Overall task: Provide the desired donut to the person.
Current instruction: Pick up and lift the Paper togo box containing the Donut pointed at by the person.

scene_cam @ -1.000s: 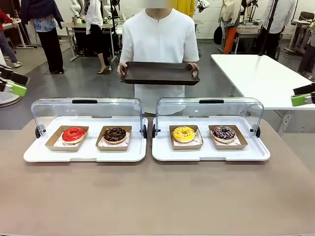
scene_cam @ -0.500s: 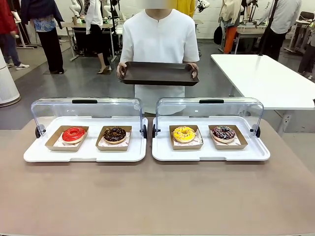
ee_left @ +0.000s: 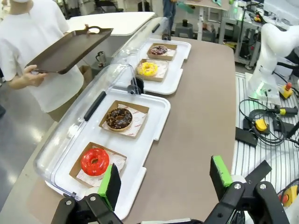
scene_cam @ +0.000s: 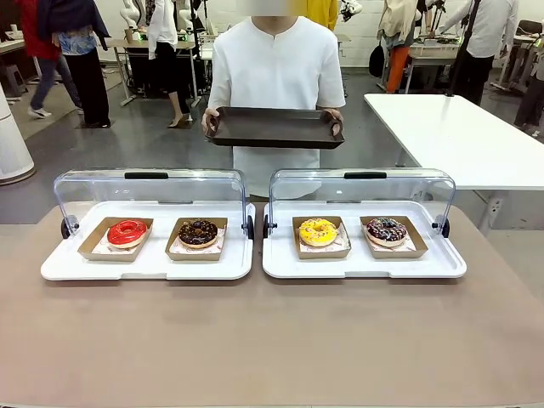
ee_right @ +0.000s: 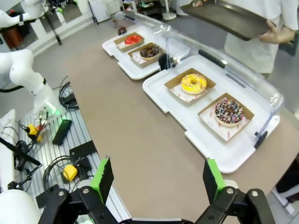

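4 donuts are laid in cardboard trays in 2 open display cases on the table. A red donut [scene_cam: 127,231] and a chocolate donut [scene_cam: 198,231] are in the left case [scene_cam: 59,268]; a yellow donut [scene_cam: 318,230] and a sprinkled donut [scene_cam: 386,229] are in the right case [scene_cam: 450,265]. A dark serving tray [scene_cam: 274,127] is held by the person [scene_cam: 276,68] beyond them. The left gripper [ee_left: 166,175] and right gripper [ee_right: 157,176] are spread wide, empty, back from the cases. No choice is signalled, so a cue should be awaited. The cardboard rim should then be pinched, not the icing.

Brown table [scene_cam: 272,340]: left white plastic tray [scene_cam: 144,270] holds red-glazed donut [scene_cam: 127,231] beside chocolate donut [scene_cam: 198,231]; right white plastic tray [scene_cam: 365,270], yellow donut [scene_cam: 318,230] beside sprinkled donut [scene_cam: 387,229]. Behind, white-shirted person [scene_cam: 276,68] holds dark rectangular tray [scene_cam: 274,127].
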Controlling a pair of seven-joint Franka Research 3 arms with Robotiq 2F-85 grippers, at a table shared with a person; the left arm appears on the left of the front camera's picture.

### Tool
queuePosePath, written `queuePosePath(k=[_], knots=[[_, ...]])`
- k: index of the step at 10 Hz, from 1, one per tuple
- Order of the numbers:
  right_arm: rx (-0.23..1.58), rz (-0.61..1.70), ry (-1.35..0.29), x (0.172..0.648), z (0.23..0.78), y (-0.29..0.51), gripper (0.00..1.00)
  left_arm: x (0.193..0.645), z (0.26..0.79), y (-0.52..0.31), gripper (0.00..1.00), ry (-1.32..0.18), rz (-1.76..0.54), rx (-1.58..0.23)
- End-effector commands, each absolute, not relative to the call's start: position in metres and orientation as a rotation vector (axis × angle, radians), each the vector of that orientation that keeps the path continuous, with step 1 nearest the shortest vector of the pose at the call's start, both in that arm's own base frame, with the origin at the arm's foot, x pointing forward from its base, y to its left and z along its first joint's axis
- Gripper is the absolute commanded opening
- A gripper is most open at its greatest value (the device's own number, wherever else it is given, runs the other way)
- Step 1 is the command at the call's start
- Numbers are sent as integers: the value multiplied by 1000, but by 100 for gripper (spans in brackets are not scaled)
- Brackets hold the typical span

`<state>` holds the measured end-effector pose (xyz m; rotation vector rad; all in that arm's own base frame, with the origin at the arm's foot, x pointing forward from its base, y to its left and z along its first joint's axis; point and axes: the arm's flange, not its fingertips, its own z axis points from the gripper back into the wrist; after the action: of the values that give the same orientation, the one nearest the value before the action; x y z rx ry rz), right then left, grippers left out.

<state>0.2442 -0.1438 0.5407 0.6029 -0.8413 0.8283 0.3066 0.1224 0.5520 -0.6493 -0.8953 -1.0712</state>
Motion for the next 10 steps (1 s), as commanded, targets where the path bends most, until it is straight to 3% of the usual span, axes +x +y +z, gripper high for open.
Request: queuePosePath(k=[1, 10], knots=[[628, 813, -865, 242, 538, -157, 100, 305, 555, 127, 100, -890, -1141, -660], [631, 808, -834, 246, 534, -159, 100, 300, 551, 132, 100, -864, -1135, -558]])
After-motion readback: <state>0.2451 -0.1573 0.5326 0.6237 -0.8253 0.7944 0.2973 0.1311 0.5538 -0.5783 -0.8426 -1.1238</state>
